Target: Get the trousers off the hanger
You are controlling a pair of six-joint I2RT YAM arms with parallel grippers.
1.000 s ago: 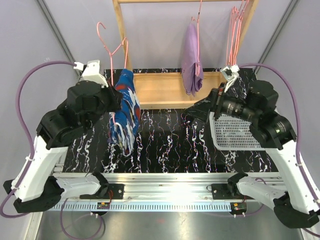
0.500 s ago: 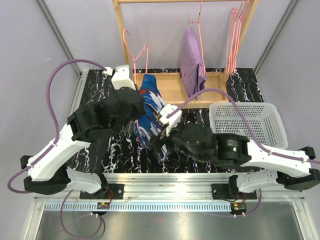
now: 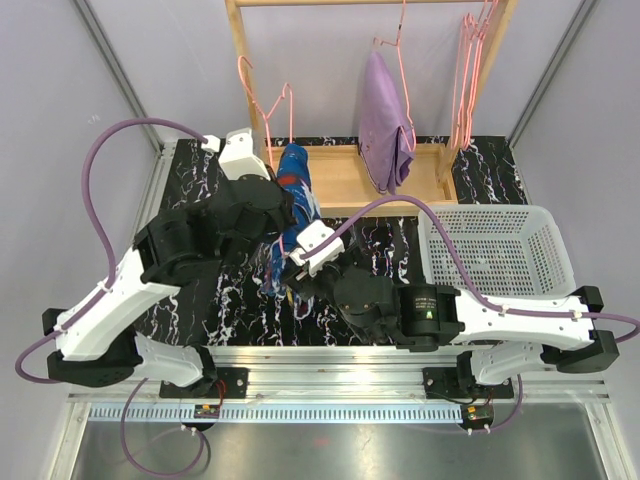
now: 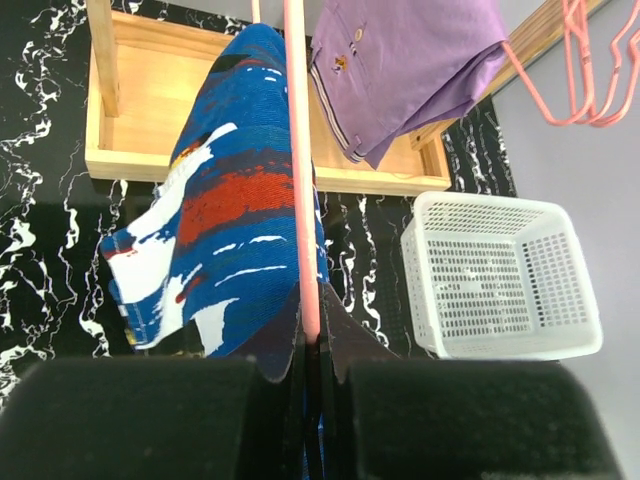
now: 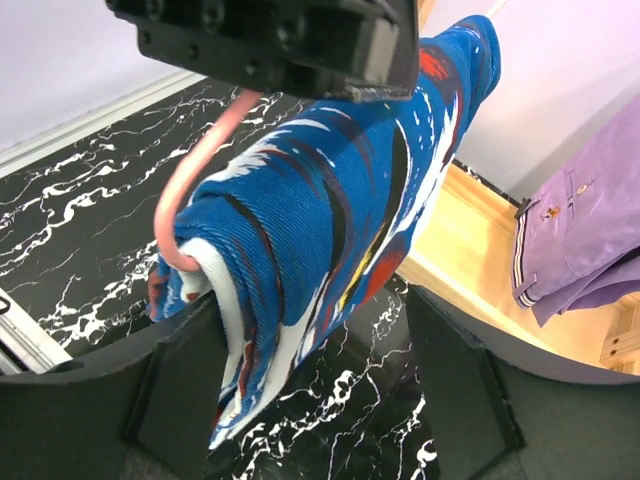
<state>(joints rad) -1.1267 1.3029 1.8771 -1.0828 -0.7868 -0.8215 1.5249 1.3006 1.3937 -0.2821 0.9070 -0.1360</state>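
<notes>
Trousers, dark blue patterned pair (image 3: 293,195), drape over a pink hanger (image 4: 299,180), which the left gripper (image 4: 318,345) clamps by its rod above the table (image 3: 470,165). The lilac pair (image 3: 385,120) hangs on the wooden rack (image 3: 240,70). Judged progress: 0 of 2 pairs removed. Only the right wrist view shows the right gripper (image 5: 315,400) spread wide, with its fingers flanking the cloth's hanging end; the top view hides this beneath the arm.

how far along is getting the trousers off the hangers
Done: neither pair is off yet. In hand: left gripper clamps the pink hanger carrying the blue trousers, clear of the rack; right gripper, open, straddles them. Left: pull them free, then the lilac trousers hanging there.
</notes>
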